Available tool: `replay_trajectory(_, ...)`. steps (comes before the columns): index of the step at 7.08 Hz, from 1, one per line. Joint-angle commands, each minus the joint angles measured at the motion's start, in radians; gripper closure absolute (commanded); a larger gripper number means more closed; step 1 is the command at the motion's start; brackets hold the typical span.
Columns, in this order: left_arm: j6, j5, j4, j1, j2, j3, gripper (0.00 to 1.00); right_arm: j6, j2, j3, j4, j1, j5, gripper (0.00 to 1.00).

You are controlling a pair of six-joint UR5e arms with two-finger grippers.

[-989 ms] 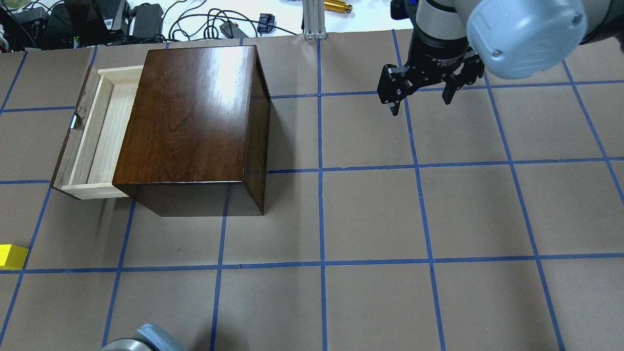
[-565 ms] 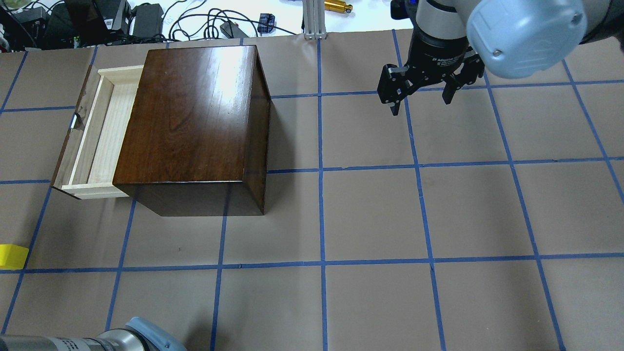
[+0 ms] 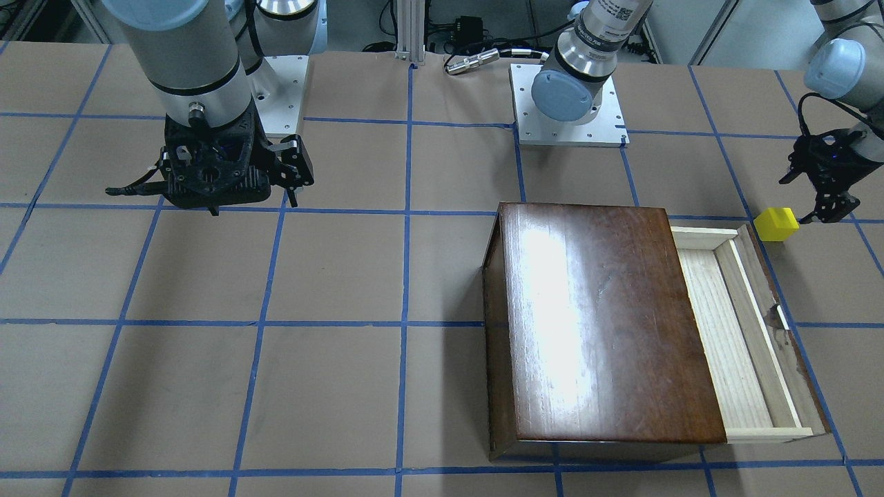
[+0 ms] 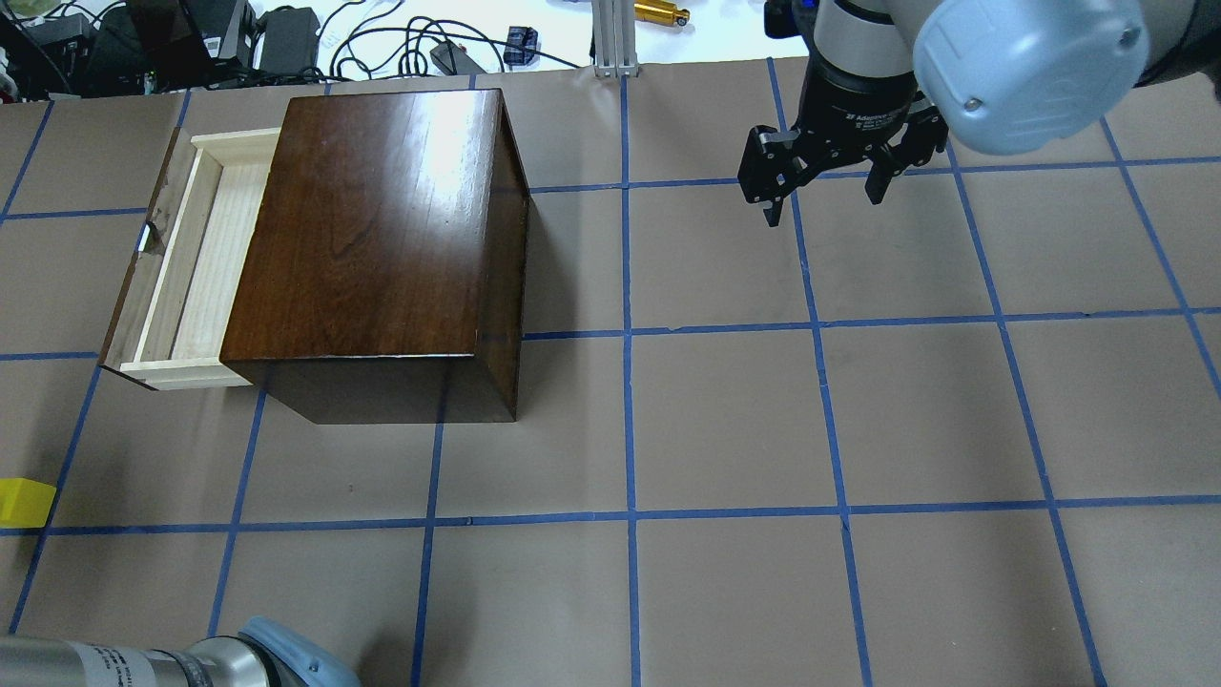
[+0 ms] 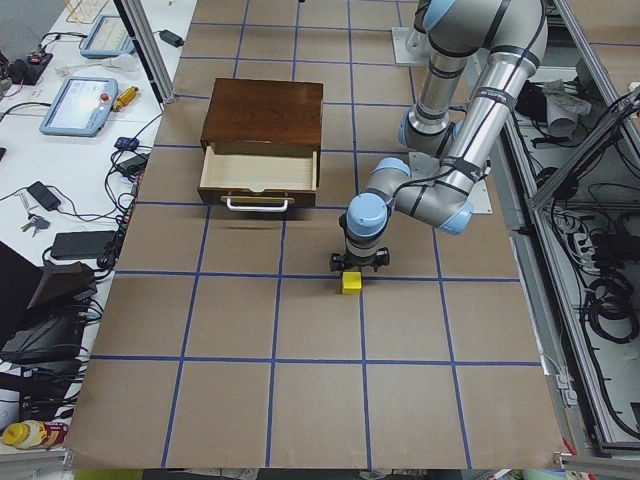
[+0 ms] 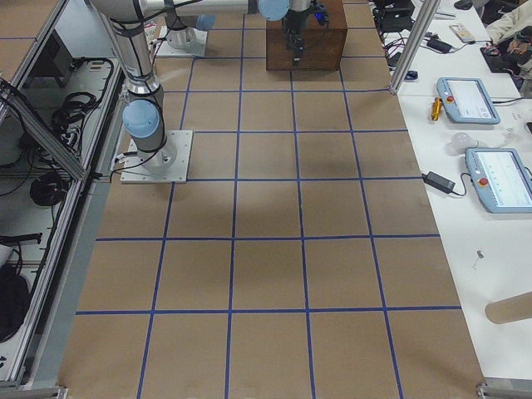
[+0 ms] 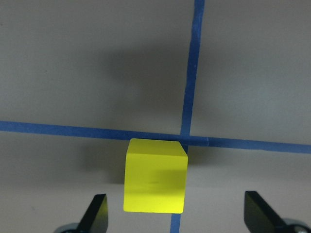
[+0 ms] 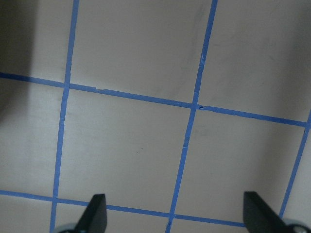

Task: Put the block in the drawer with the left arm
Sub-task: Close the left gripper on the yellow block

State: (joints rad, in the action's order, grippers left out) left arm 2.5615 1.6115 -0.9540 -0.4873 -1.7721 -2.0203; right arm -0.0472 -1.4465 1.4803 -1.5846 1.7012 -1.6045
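The yellow block lies on the brown table at a crossing of blue tape lines. It also shows in the front view, the overhead view's left edge and the left side view. My left gripper is open and hovers just above the block, one finger on each side; it also shows in the front view. The drawer of the dark cabinet stands pulled open and empty. My right gripper is open and empty, far from the cabinet.
The left arm's elbow enters at the overhead view's bottom left. Cables and power bricks lie beyond the table's far edge. An aluminium post stands at the back middle. The table is a brown surface with a blue tape grid.
The left arm's elbow has come further into the overhead view at the bottom left. The block, drawer and right arm have not moved.
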Motion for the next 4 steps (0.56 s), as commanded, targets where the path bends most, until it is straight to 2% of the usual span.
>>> replay_trajectory(1,0.023,-0.013,0.037,0.001,-0.041,-0.006,0.0,0.0,0.0,0.0,0.0,0.0,0.0,0.0)
replay_trajectory(4,0.066,-0.016,0.075,0.001,-0.081,-0.011,0.0,0.0,0.0,0.0,0.0,0.0,0.0,0.0)
